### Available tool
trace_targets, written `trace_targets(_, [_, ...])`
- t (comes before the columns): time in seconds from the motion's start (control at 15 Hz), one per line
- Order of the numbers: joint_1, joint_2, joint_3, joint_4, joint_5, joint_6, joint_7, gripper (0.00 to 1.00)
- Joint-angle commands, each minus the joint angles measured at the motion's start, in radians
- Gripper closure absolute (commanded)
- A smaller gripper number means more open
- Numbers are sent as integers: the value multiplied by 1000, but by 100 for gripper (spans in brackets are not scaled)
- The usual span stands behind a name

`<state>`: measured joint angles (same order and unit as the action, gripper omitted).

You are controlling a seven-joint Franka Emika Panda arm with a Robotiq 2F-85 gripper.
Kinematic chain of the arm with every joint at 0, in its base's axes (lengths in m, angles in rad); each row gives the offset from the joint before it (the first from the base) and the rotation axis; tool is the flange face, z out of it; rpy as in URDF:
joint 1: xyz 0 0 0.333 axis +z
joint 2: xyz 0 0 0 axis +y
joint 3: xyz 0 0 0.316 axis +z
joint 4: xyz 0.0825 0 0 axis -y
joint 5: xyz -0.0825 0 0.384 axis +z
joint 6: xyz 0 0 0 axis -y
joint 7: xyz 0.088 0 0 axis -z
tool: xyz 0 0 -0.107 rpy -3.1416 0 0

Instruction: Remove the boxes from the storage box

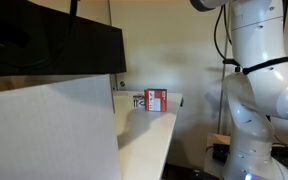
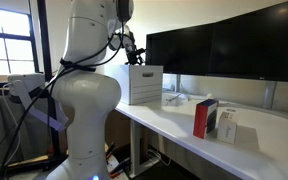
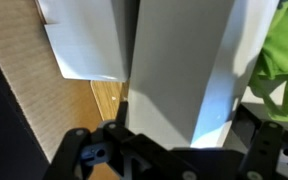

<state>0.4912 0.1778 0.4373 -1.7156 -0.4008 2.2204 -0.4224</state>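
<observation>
The storage box point(image 2: 144, 85) is a large pale carton at the table's end beside the robot; in an exterior view its plain wall point(image 1: 54, 130) fills the foreground. My gripper point(image 2: 136, 57) hangs just above its top. In the wrist view the gripper point(image 3: 174, 140) is open, its black fingers point(image 3: 79, 150) wide apart, with a pale grey-white carton inside the storage box below and between them. A red carton point(image 2: 202, 118) and a white carton point(image 2: 227, 125) stand on the table outside the storage box; both exterior views show the red one point(image 1: 156, 100).
Black monitors point(image 2: 224, 50) line the back of the white table point(image 2: 184, 140); one point(image 1: 54, 40) overhangs the storage box. The wrist view shows brown cardboard point(image 3: 24, 90) at left, a wood-grained strip and something green point(image 3: 279, 50) at right.
</observation>
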Motion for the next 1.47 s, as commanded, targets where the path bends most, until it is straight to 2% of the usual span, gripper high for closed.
trace_targets(0.0, [12, -47, -17, -67, -96, 26, 111, 0])
trace_targets(0.33, [16, -32, -29, -73, -175, -3, 190, 0])
trace_targets(0.67, [17, -17, -37, -84, -207, -33, 235, 0])
trace_targets(0.73, [17, -17, -36, -83, -209, -32, 239, 25])
trace_targets(0.87, [17, -21, -36, -82, -220, -26, 247, 32])
trace_targets(1.27, [20, -35, -29, -84, -223, -17, 270, 70])
trace_targets(1.4, [20, -34, -28, -79, -219, -21, 267, 70])
